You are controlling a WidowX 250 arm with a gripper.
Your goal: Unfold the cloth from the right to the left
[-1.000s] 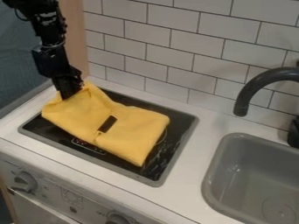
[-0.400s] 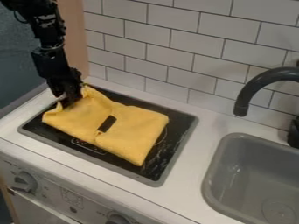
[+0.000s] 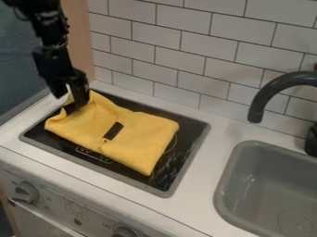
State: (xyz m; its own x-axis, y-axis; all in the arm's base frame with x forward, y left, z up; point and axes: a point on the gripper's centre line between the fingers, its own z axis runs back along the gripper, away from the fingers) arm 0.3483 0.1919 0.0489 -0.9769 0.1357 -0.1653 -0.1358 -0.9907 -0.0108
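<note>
Blue-grey fills the left edge of the frame, a dark surface beside an upright tan panel. The black robot arm hangs down from the upper left corner, in front of both. At its lower end, left of centre in the frame, the end effector is released: its two fingers stand apart, with a bit of yellow visible between them, over the upper left part of the cloth.

Along the lower left, the grey-white front panel carries a round knob, a small square printed marking with a dark round spot below it, and a second knob at the bottom edge.

The yellow cloth lies folded on the black stovetop, from the left to the centre of the frame. Its upper left edge is raised and rumpled beside the fingers; its right part lies flatter. A dark oblong patch shows near its middle, with no lettering I can make out. Small pale control markings show on the stovetop just below the cloth.

White tiles cover the wall across the top. The white counter runs on to the right, where a dark curved faucet arches over a grey sink.
</note>
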